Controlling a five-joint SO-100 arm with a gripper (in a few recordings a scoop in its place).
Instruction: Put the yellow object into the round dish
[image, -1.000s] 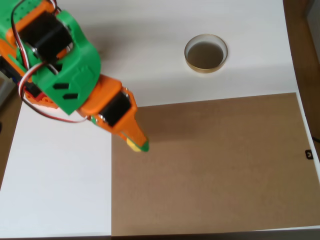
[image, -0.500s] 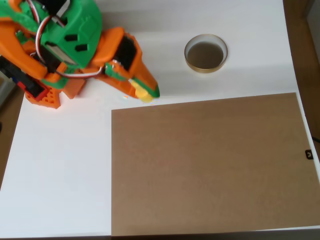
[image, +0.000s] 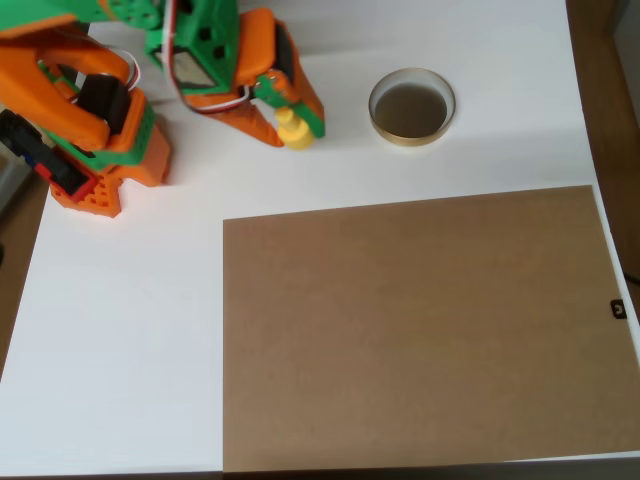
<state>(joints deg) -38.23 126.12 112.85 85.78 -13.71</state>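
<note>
White tabletop (image: 120, 330) under even light, seen from overhead, with a brown sheet of board (image: 415, 325) laid flat over the lower right part and bare wood floor at the right edge. Orange and green arm (image: 110, 90) folded in at the upper left, reaching rightward along the top of the table. Gripper (image: 296, 125) pinched on the yellow object (image: 293, 130), fingers closed against its sides, knob just visible between the orange and green tips. Lifted clear of the table, not only skimming it. Round dish (image: 411, 137) standing to the right of the gripper on the white surface, near but apart, nothing inside it. Pick-up judged done: piece secured in the jaws and off the brown board. Left to do: carry it the short way right until over the dish, lower, spread the fingers and let go. Roughly halfway through, by this reckoning. Main risk ahead: releasing over the thin rim instead of the middle.
</note>
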